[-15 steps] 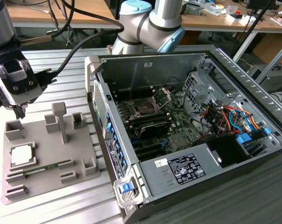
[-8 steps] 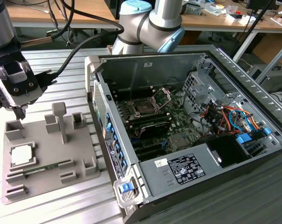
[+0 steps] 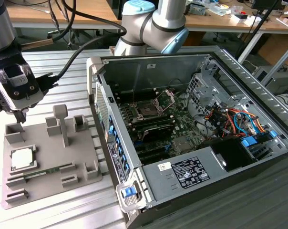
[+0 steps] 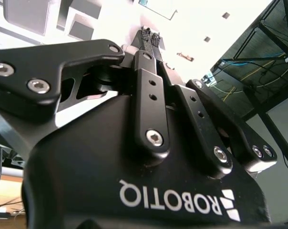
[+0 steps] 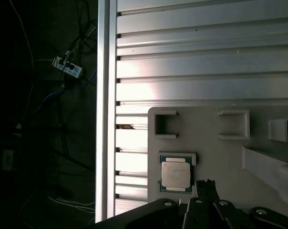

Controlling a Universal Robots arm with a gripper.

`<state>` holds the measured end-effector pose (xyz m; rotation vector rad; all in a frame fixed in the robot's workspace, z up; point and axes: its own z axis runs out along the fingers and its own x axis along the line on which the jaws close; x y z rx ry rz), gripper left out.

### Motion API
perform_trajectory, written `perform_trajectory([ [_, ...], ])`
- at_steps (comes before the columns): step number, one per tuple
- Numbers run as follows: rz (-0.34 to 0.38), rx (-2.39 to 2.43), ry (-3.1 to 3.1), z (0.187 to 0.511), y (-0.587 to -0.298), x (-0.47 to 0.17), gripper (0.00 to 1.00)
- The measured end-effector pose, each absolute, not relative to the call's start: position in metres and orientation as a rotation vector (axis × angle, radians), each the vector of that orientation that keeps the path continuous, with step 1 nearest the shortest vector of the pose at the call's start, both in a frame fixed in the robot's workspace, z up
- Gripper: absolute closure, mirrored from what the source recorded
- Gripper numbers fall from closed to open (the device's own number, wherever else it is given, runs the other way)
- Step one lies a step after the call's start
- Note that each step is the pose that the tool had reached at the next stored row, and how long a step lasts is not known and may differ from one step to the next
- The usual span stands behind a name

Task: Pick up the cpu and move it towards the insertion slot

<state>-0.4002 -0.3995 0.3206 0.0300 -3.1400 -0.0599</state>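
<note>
Hand (image 3: 21, 117): fingers pressed together, empty, over the grey holder plate (image 3: 84, 143) on the table (image 3: 63, 217). Cpu (image 3: 23, 158) lies flat in holder recess, nr fingertips. Insertion slot (image 3: 149, 109): inside PC case (image 3: 100, 98), well apart.

This is a robotics or electronics lab — the table (image 3: 63, 214) is ribbed aluminium profile, with an opened computer case (image 3: 144, 71) and a grey fixture plate (image 3: 39, 140) set on it. Behind stand wooden workbenches (image 3: 206, 21) strewn with cables and small parts. A power strip (image 5: 67, 68) lies among loose wires on the floor.
</note>
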Motion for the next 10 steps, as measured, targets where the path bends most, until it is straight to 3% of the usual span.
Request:
perform_trajectory([
  [10,-0.06,0.03,-3.14,0.3187,-0.4002,-0.4001,0.89],
])
